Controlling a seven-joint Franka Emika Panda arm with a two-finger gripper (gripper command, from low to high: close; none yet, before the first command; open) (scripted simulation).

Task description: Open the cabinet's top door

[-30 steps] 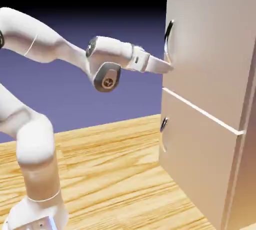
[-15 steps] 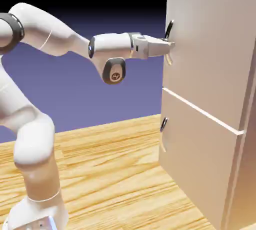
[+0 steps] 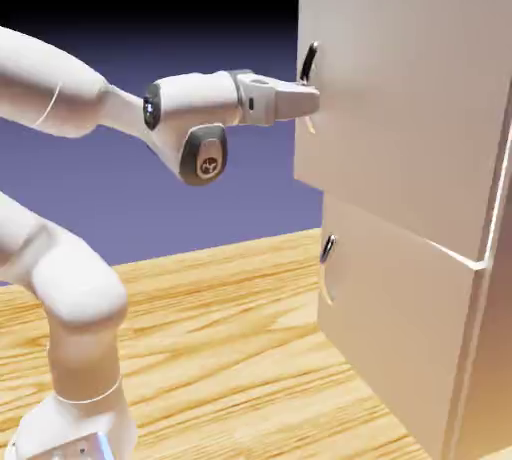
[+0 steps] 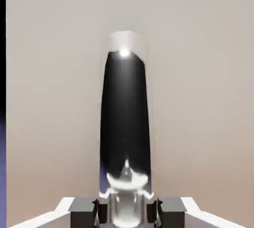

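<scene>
My jaws (image 4: 127,212) are clenched on the curved metal handle (image 4: 125,123) of the cabinet's top door (image 3: 400,98), which stands slightly ajar above the closed lower door (image 3: 395,318), over the wooden table (image 3: 230,348).

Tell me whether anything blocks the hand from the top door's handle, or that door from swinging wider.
Nothing visible is in the way: the hand is closed on the handle, and only backdrop shows beside the top door's free edge.
</scene>
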